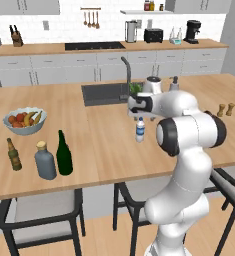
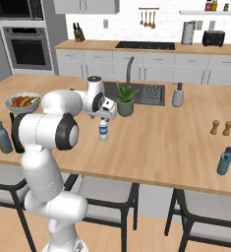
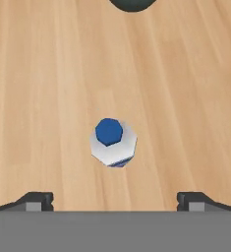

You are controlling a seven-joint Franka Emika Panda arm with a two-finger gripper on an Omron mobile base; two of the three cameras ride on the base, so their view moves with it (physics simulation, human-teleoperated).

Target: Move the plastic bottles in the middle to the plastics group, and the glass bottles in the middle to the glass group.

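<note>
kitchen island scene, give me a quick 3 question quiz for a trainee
1. True or false: the gripper has shut on the small water bottle.
2. Which stands nearest the fruit bowl on the counter? A) salt and pepper shakers B) dark green wine bottle C) pump dispenser
3. In the hand view, what colour is the cap of the bottle below the gripper?

Key
1. False: the jaws stand open above the bottle, which stands upright on the counter.
2. B: it stands with the grey-blue bottle and the brown beer bottle at the left end.
3. Blue.
</note>
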